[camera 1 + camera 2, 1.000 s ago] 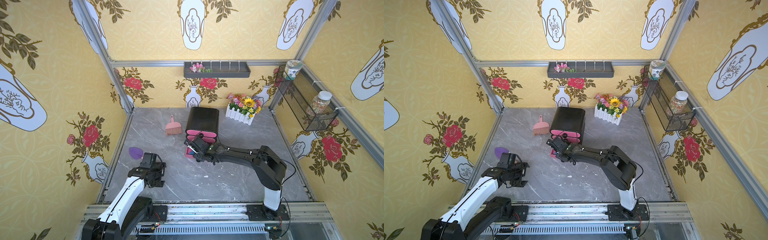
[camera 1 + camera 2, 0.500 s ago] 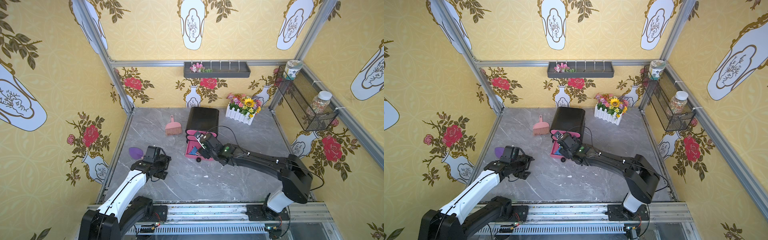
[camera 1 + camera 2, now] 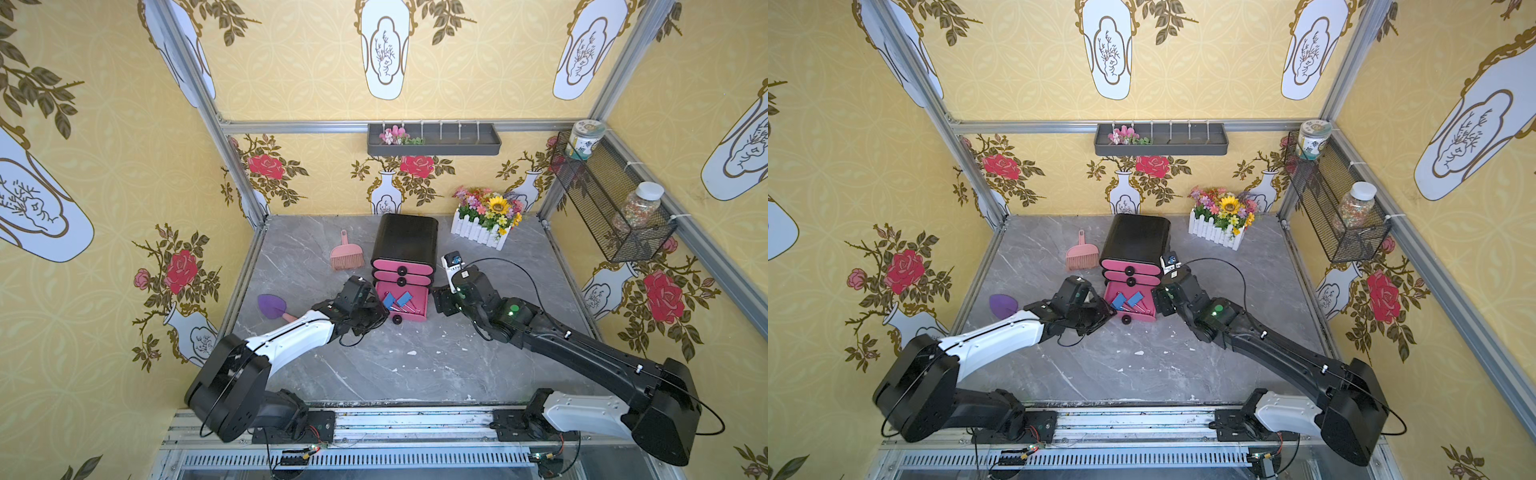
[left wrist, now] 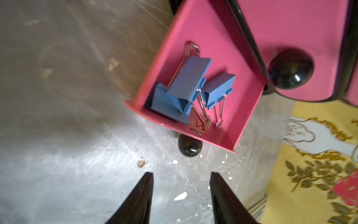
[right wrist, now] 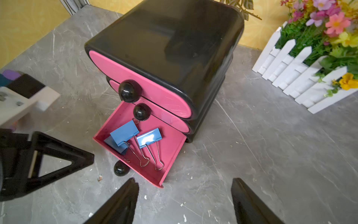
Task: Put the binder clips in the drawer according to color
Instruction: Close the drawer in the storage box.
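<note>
Binder clips (image 4: pixel 193 81), all blue, lie together in the open bottom drawer (image 4: pixel 249 116) of the pink-fronted cabinet (image 5: pixel 174 38). In the last second your right claw (image 5: pixel 184 179) has drawn back from over that drawer to just beside it, spread wide and empty. Your left claw (image 4: pixel 180 173) has swung in from near the purple toy shovel to the drawer's other side, narrower but still parted, grasping nothing. You have no clip showing loose on the surface (image 3: pixel 415 374), so sorting looks finished; shutting the drawer by its knob (image 4: pixel 189 145) seems next.
</note>
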